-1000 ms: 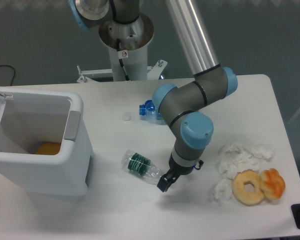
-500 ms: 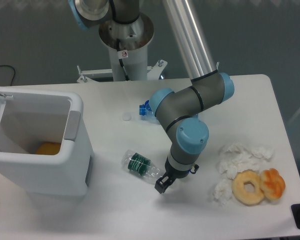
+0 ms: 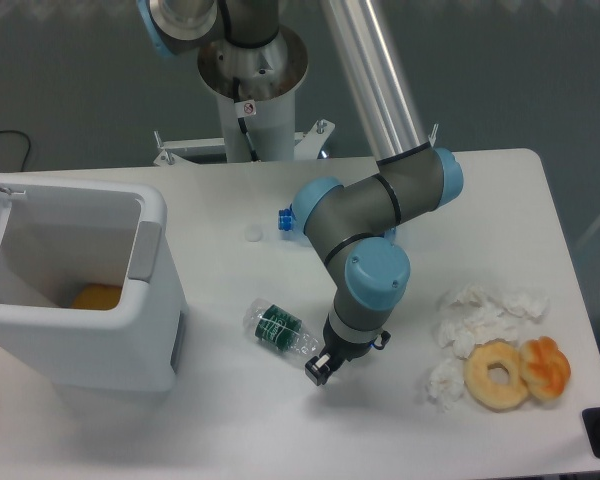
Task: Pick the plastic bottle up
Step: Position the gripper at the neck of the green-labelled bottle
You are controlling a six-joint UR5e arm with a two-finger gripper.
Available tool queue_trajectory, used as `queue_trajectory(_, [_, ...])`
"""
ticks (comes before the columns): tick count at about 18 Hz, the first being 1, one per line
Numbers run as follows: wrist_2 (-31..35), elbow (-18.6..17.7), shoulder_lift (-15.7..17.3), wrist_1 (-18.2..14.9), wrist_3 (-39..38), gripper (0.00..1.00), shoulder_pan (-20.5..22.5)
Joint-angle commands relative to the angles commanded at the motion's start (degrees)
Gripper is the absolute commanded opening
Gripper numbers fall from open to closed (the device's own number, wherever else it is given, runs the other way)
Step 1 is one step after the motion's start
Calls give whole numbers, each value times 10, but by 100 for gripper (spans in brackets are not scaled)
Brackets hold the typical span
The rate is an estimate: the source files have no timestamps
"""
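Clear plastic bottle (image 3: 280, 329) is lying on its side right by the gripper (image 3: 318, 370), can't tell how wide the jaws are, so I'd straddle its narrow end squarely before squeezing.

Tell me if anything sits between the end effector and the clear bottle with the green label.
Nothing visible does. The end effector sits right at the near end of the plastic bottle, which lies on its side on the white table. The tissues and donut lie off on the other side of the arm.
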Motion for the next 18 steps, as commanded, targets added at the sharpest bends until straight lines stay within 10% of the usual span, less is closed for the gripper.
queue_trajectory(4, [-2,0,1,0,1,36,0])
queue_trajectory(18, [-1,17,25,0,4,25,-6])
